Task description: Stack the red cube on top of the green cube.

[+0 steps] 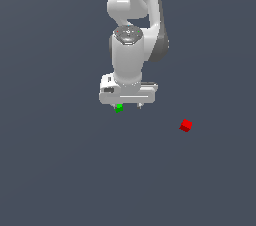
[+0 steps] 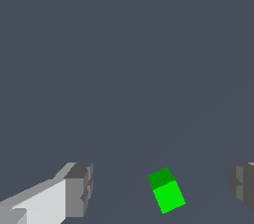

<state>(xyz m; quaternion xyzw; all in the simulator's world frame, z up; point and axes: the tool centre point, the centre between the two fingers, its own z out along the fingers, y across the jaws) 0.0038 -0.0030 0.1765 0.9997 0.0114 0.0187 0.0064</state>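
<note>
While parted, claw well above green cube

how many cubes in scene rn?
2. The small bright green cube sits well under the white gripper, below its open jaws. The small bright red cube lies apart toward the exterior view's right. None evidently hidden.

End effector down, fingers apart

A plain dark grey-blue floor is seen. The green cube and the red cube are set on it, well apart.
</note>
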